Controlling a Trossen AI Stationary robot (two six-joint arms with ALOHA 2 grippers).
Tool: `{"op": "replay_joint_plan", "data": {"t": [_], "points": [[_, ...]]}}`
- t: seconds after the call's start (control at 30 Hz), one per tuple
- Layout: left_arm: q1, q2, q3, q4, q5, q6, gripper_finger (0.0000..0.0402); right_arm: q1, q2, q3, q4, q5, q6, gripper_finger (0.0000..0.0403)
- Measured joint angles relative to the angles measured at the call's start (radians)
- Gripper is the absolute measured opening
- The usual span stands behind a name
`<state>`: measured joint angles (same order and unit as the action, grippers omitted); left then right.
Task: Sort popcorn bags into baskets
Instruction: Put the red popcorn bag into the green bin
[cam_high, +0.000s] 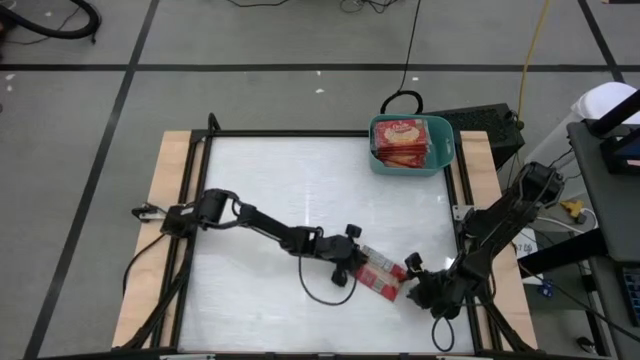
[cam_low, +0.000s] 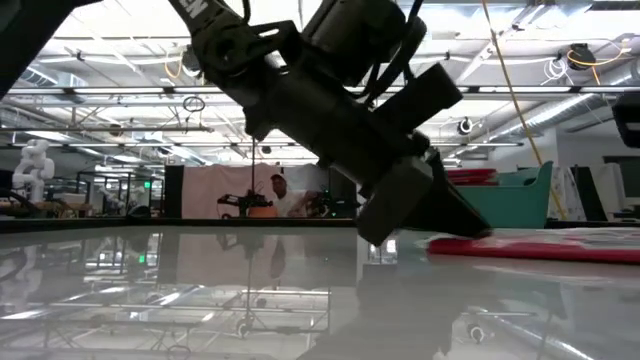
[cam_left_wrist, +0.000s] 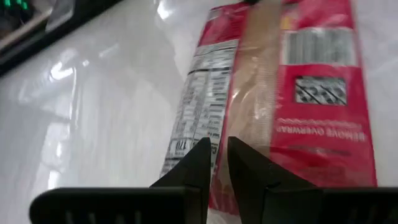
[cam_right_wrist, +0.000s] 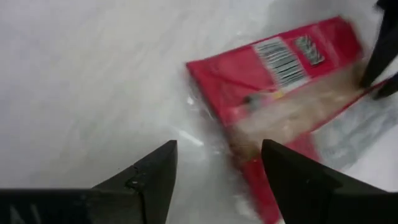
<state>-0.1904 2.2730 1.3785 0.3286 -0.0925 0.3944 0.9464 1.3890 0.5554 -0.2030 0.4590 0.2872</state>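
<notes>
One red popcorn bag (cam_high: 382, 277) lies flat on the white table near its front right, printed back panel and barcode up (cam_left_wrist: 298, 93). My left gripper (cam_high: 352, 268) slants down onto the bag's left end, its fingers almost together (cam_left_wrist: 221, 158). My right gripper (cam_high: 418, 287) is open just right of the bag, and its fingers (cam_right_wrist: 217, 162) straddle the edge of the bag's right end. The teal basket (cam_high: 375, 150) sits at the far right with several red packets (cam_high: 410, 140) inside. My left gripper has its two fingertips (cam_left_wrist: 202, 158) on the bag's short end next to the nutrition panel (cam_left_wrist: 193, 124), a sliver of wrapper showing between them. The fingers come slanting down from the table's left, along the bag. The bag stays flat on the table (cam_low: 540, 246).
A black box (cam_high: 490, 125) stands behind the basket, off the table's far right corner. A thin cable loop (cam_high: 330, 290) hangs from the left arm onto the table. Wooden strips (cam_high: 170, 200) border the left and right sides. Bare white surface spans the middle and left.
</notes>
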Motion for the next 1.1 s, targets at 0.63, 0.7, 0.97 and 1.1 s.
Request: {"op": "replay_joint_plan", "data": {"t": [0.63, 0.7, 0.97, 1.1], "points": [[0.029, -0.008, 0.000, -0.041, 0.043, -0.170, 0.0060, -0.021, 0.103, -0.001, 0.056, 0.296, -0.286, 0.0108], [0.029, -0.019, -0.001, -0.052, 0.042, -0.174, 0.0060, -0.016, 0.092, -0.001, 0.059, 0.300, -0.274, 0.0080], [0.028, -0.106, -0.002, -0.084, 0.043, -0.196, 0.0060, -0.025, 0.075, -0.002, 0.058, 0.249, -0.196, 0.0007], [0.022, -0.159, -0.004, -0.132, 0.040, -0.195, 0.0060, -0.025, 0.075, -0.002, 0.075, 0.248, -0.190, 0.0006]]}}
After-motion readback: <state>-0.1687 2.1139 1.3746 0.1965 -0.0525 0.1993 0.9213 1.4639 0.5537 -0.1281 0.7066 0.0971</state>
